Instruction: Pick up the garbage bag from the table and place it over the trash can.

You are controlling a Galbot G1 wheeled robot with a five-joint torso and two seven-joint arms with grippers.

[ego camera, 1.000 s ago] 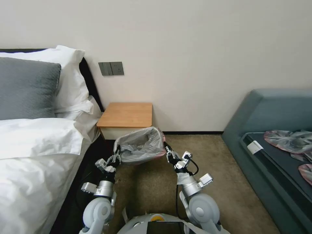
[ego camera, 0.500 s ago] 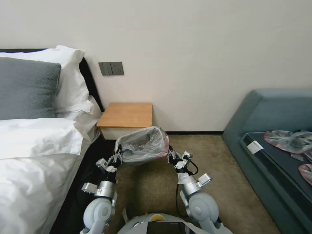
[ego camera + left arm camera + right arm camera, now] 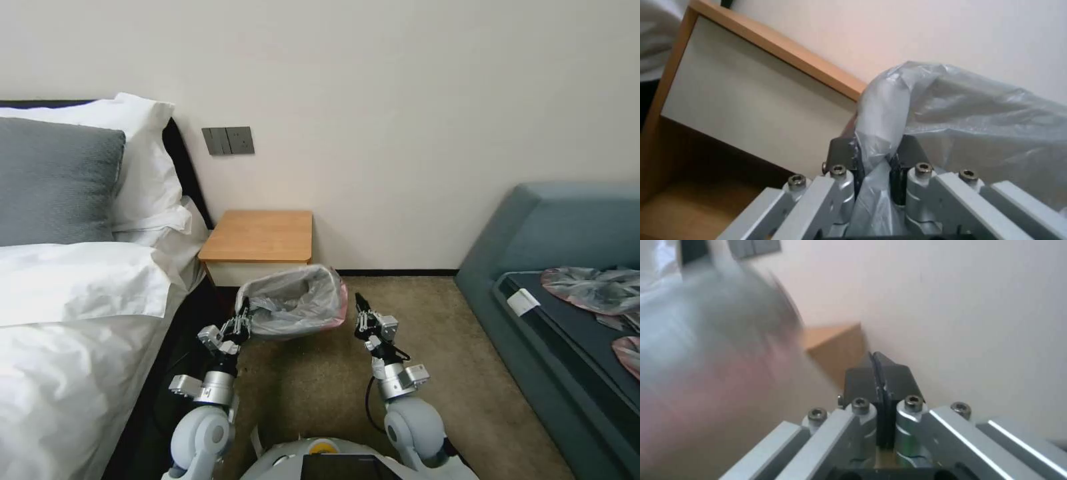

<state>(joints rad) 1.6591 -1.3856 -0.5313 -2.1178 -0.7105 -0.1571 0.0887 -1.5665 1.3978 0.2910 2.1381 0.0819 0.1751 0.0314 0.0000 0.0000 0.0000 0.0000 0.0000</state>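
1. Grey crinkly plastic, the garbage bag, hangs open in front of the table.
2. One side of it sits pinched tight between the closed fingers of the left gripper.
3. On the bag's other side, just apart from it, the right gripper has its fingers pressed together on nothing.
4. To do this well, I think it helps to keep the mouth wide and pull softly, since thin plastic may tear.
5. I count three bags, one table, two grippers.
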